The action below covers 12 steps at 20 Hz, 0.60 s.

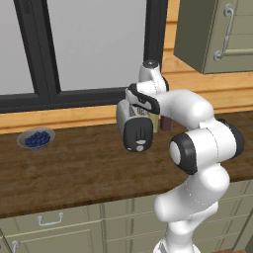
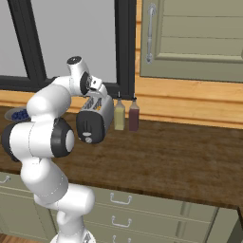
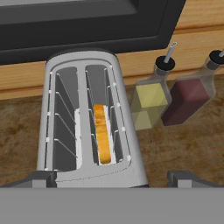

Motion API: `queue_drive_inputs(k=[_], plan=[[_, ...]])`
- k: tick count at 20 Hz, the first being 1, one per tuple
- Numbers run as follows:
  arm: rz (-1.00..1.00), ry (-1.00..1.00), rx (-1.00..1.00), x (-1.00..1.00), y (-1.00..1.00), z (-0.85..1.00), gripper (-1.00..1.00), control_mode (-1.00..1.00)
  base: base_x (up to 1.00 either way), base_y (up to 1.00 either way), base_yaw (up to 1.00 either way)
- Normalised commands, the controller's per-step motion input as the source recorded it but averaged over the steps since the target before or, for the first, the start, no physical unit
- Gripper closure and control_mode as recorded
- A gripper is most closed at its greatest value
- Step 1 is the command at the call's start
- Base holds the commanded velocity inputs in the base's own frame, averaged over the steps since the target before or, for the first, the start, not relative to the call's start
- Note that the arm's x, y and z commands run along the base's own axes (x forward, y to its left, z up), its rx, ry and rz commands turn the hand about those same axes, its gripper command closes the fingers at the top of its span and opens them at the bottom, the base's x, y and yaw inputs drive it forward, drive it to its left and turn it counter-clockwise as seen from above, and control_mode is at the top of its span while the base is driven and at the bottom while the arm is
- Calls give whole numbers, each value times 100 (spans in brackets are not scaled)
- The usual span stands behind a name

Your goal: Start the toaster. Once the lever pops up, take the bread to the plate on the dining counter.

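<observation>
The silver toaster [image 3: 87, 118] stands on a dark brown wood-grain counter [image 1: 74, 173] below the window. I look straight down into its two slots. The bread [image 3: 103, 133], a tan-yellow slice seen edge-on, sits low in the right slot. My gripper [image 3: 113, 177] hovers just above the toaster's near end, open, one fingertip on each side of the body and nothing between them. In the base views the toaster [image 1: 136, 126] [image 2: 95, 121] shows its black end panel with a round knob low down. The lever is too small to make out. The plate is out of view.
Right of the toaster, by the wooden wall strip, stand a yellow bottle [image 3: 148, 105] and a dark red bottle [image 3: 188, 100]. A grey bowl of blueberries [image 1: 36, 139] sits far left on the counter. Wall cabinets [image 2: 190, 38] hang at upper right, with drawers [image 1: 49, 220] below the counter.
</observation>
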Motion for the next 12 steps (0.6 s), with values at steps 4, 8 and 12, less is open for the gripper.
queue_drive_inputs(k=[4,8,12], plan=[[0,0,0,0,0,0,-100,-100,0,0,0],[0,0,0,0,0,0,-100,-100,0,0,0],[0,0,0,0,0,0,-100,-100,0,0,0]])
